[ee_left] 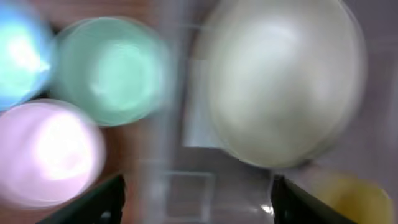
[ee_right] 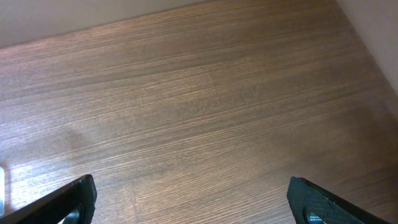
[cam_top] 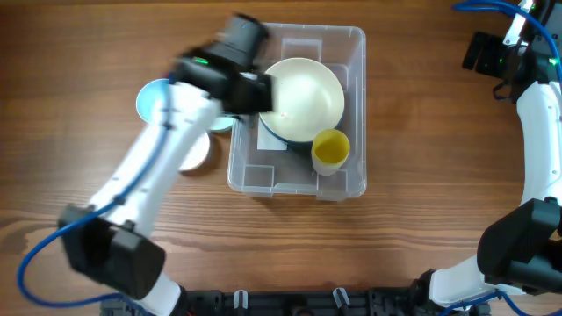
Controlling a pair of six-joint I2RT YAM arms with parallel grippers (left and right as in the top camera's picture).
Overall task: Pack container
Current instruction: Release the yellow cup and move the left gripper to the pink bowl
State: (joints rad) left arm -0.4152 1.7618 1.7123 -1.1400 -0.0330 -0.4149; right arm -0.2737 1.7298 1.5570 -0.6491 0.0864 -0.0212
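The clear plastic container [cam_top: 351, 46] stands mid-table. Inside it lie a cream bowl [cam_top: 307, 95] and a yellow cup [cam_top: 331, 149]. My left gripper [cam_top: 263, 92] hovers over the container's left wall, next to the cream bowl; its fingers are spread wide with nothing between them. The blurred left wrist view shows the gripper [ee_left: 198, 202], the cream bowl [ee_left: 283, 81], the yellow cup [ee_left: 351, 199], a green bowl [ee_left: 112, 68], a pink bowl [ee_left: 46, 152] and a blue bowl [ee_left: 15, 56]. My right gripper [ee_right: 189, 202] is open over bare wood at the far right.
A blue bowl [cam_top: 154, 96], a green bowl's edge [cam_top: 221, 125] and a white-pink bowl [cam_top: 195, 151] sit on the wooden table [cam_top: 421, 158] left of the container, partly under my left arm. The right arm [cam_top: 536, 114] stands along the right edge.
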